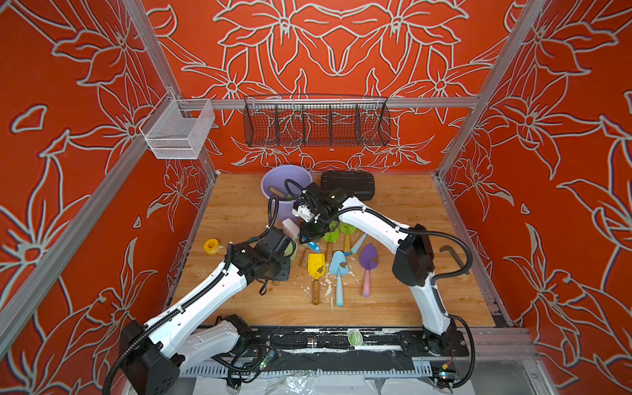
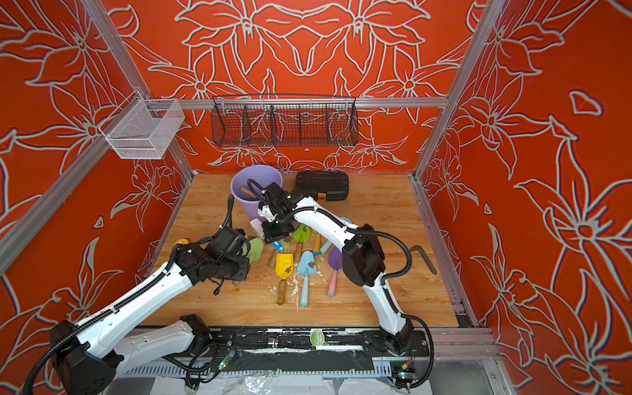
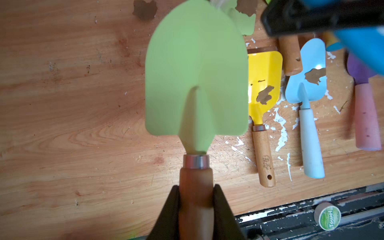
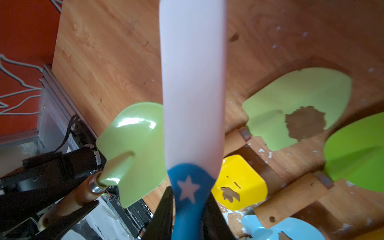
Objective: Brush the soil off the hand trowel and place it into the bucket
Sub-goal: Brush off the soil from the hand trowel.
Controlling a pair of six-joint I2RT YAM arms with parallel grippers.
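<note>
Two arms: both reach over the light wooden worktop (image 1: 393, 290) and meet left of its middle.
Left end effector (image 3: 196, 193): jaws clamped tight on the wooden handle of the pale green metal hand trowel (image 3: 197, 72), just behind its silver collar.
Held trowel: clear of the worktop, at the left side of the loose trowels. The blade face is turned to the left wrist camera and shows an even green. In a top view the blade edge (image 2: 255, 249) peeks out past the left wrist.
Right end effector (image 4: 190, 205): jaws drawn in close, pinching the blue star-marked handle of a brush with a broad white head (image 4: 193, 83).
Brush head: overlaps the held blade's edge in the right wrist view; contact cannot be told.
Soil (image 3: 265, 95): a brown clump on the yellow-bladed trowel (image 1: 314, 263), another on the light blue trowel (image 1: 337, 260), and a larger patch on a second pale green blade (image 4: 270, 116) lying flat on the worktop.
Lavender plastic bucket (image 1: 287, 172): round and tapered, at the far side of the worktop just beside a black rectangular case (image 1: 347, 184), beyond the brush. A wooden handle shows inside it.
White flecks (image 1: 328, 287): scattered among the trowel handles.
</note>
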